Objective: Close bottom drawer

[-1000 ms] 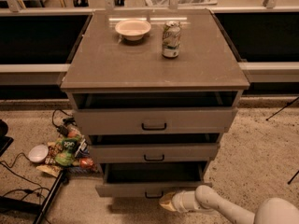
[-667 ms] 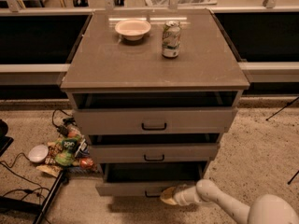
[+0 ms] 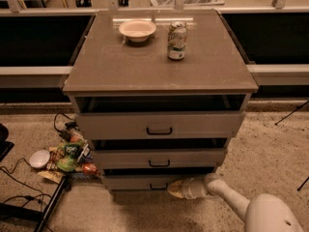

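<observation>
A grey-beige cabinet [image 3: 159, 76] with three drawers stood on a speckled floor [image 3: 275, 153], seen from above and in front. Its flat top surface [image 3: 120, 62] carried a pale bowl [image 3: 137, 30] and a drinks can [image 3: 177, 41], standing near each other towards the back.

All three drawers showed a dark strip of open interior above their fronts. The top drawer [image 3: 159, 122] showed the broadest strip, the middle drawer [image 3: 159, 157] a thinner one. The bottom drawer [image 3: 133, 181], the lowest and narrowest, sat just above the floor with only a thin dark strip over its front, so it appeared slightly open and not yet shut.

The robot's pale arm [image 3: 231, 199] reached in low from the lower right corner. The tool [image 3: 176, 189] sat at the front of the bottom drawer, just to the right of its small black handle [image 3: 158, 186], and seemed to be touching the drawer face. The tool was shut.

A heap of snack packets [image 3: 70, 153] and cables [image 3: 19, 178] lay on the floor to the left of the cabinet, clear of the drawer.

As a judgement, the task looked well advanced: the tool was in a pushing position and only a short travel seemed to remain before the drawer front would sit flush.
</observation>
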Robot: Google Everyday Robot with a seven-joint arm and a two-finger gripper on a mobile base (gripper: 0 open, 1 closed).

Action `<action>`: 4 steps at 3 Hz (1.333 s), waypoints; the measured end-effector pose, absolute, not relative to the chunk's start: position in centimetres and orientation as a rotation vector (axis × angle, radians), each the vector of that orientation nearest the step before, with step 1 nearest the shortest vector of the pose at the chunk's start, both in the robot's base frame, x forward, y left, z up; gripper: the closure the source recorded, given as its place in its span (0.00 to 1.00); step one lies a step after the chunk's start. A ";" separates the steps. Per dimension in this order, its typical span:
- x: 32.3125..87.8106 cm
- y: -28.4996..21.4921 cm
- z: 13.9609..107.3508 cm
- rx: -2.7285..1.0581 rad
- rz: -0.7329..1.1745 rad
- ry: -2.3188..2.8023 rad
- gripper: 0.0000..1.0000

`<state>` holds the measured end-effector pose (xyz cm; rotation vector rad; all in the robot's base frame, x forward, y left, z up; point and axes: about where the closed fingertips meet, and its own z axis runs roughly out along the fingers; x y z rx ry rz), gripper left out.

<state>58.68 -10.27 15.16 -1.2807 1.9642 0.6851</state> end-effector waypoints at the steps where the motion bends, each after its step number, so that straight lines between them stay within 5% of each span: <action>1: 58.9 -10.1 15.0 -1.280 0.684 1.965 1.00; 4: 58.2 -9.6 14.5 -1.358 0.655 1.954 1.00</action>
